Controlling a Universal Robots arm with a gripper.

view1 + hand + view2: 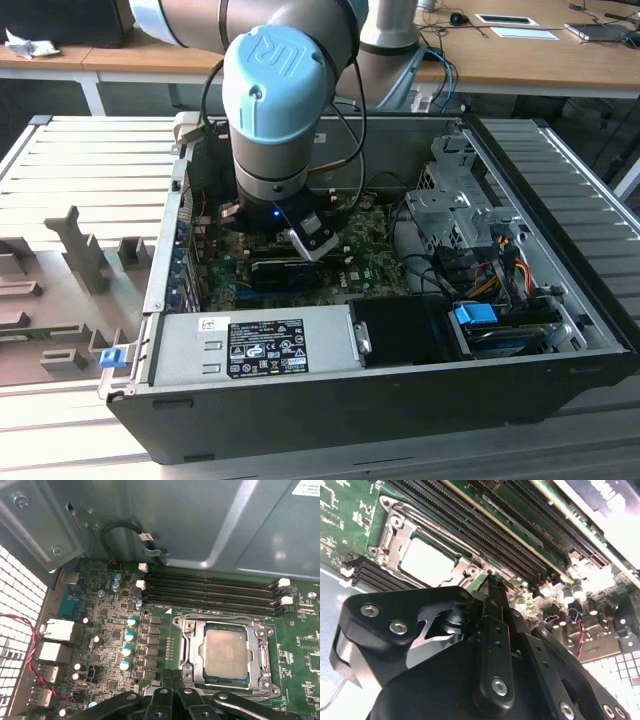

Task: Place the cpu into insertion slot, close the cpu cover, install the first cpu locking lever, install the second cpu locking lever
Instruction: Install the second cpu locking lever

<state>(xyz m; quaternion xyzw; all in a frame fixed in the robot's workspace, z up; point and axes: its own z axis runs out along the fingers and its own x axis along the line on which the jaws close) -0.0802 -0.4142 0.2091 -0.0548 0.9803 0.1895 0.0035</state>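
Inside an open black desktop computer case [560, 380], a grey robot arm with pale blue joint caps [275, 85] reaches down over the green motherboard [375, 270]. Both wrist views show the black gripper [173, 676] with its fingertips [492, 587] pressed together, holding nothing, just beside the socket. The small square cpu with a silver-grey metal top [226, 652] lies flat in the black-rimmed insertion slot [200, 672]. The thin silver metal cpu cover [262, 655], a square frame, lies closed around the chip. Long black memory slots [210, 592] run alongside the socket, near the grey metal case wall [200, 520].
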